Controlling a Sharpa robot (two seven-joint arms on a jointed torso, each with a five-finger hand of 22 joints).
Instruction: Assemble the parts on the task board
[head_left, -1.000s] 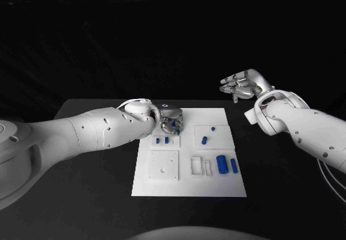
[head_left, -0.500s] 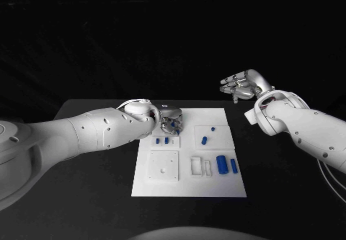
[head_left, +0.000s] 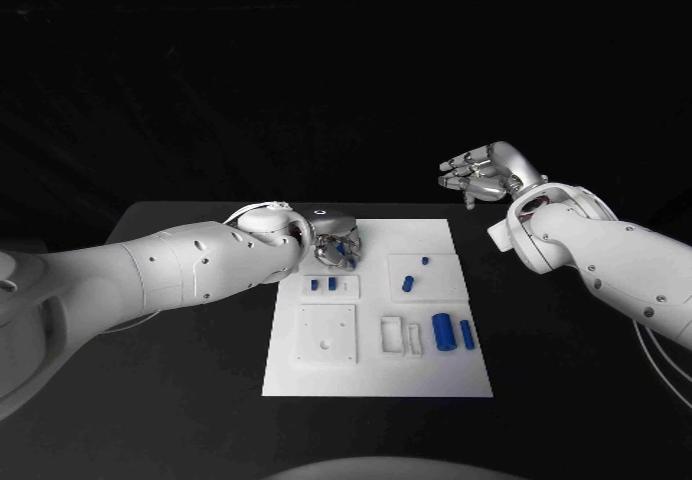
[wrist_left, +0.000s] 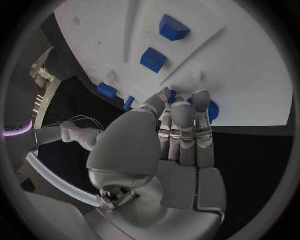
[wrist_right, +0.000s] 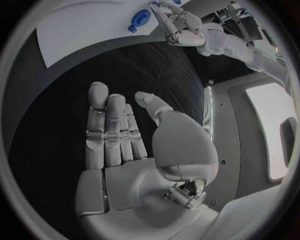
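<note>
Table: a black table (head_left: 188, 360) with a matte top, under a dark backdrop.
Task board: the white task board (head_left: 378, 340) lies flat in the middle of the table, long side running away from the robot, with shallow rectangular recesses in its surface.
Parts: small blue parts lie on the board. Two short blocks (head_left: 323, 284) sit side by side in a recess left of centre; a slim peg (head_left: 426, 261) and a stubby piece (head_left: 410, 281) lie in the recess to their right; two cylinders (head_left: 450, 332) lie near the board's right edge.
Left hand: the left hand (head_left: 338, 246) is at the board's far left corner, fingers curled together and pointing down; something blue (wrist_left: 211, 111) shows at its fingertips, but whether it is gripped cannot be told.
Right hand: the right hand (head_left: 476, 174) is raised beyond the table's far right, well apart from the board, fingers extended and holding nothing.
</note>
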